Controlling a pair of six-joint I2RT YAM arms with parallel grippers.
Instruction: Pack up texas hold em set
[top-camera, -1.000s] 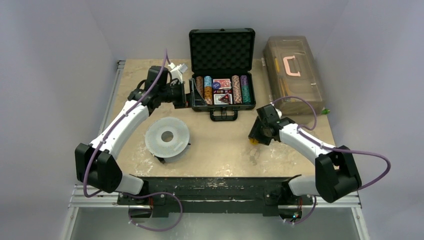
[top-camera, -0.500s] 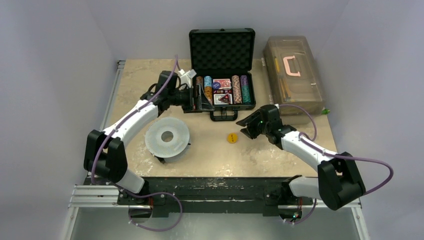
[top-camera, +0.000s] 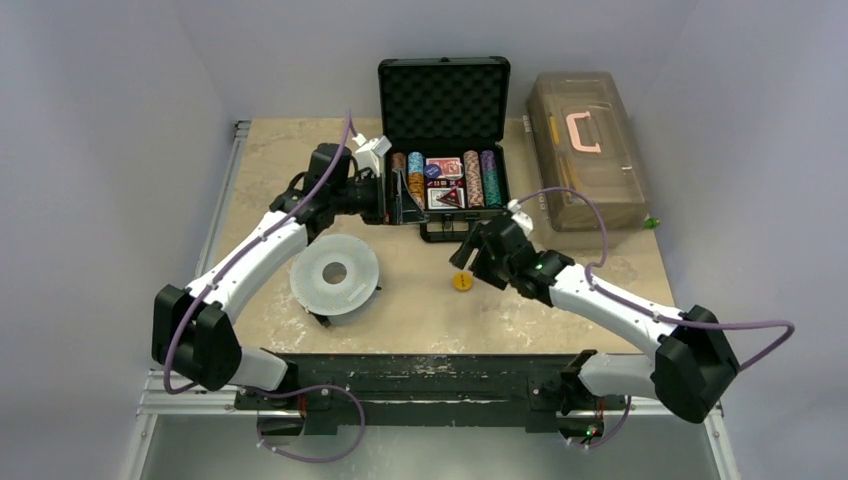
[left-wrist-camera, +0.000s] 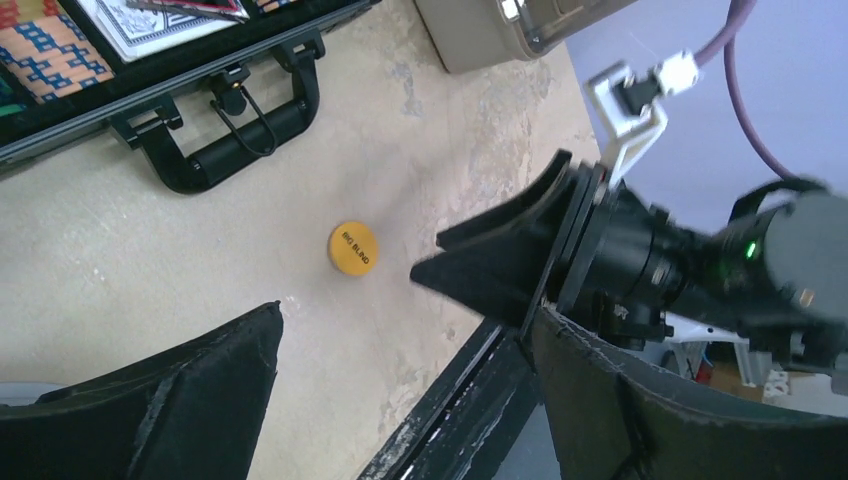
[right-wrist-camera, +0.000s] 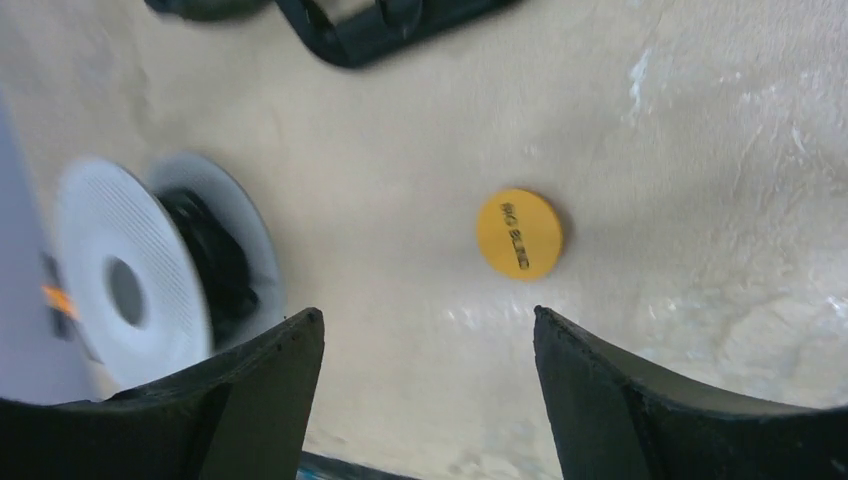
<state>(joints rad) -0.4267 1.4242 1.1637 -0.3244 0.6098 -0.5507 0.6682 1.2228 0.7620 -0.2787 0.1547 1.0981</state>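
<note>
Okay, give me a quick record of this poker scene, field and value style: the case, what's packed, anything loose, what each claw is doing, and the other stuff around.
case: black briefcase, lid open, at the far side of the table
packed: chips in rows, red card decks
loose: yellow Big Blind button, flat on the table in front of the briefcase
right claw: open, empty, close to the button
left claw: open, empty, by the briefcase's left side
other: white disc; brown toolbox right of the briefcase

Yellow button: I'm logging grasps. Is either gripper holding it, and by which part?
Nothing is held. The yellow button lies on the table; left gripper and right gripper stand open, empty.
</note>
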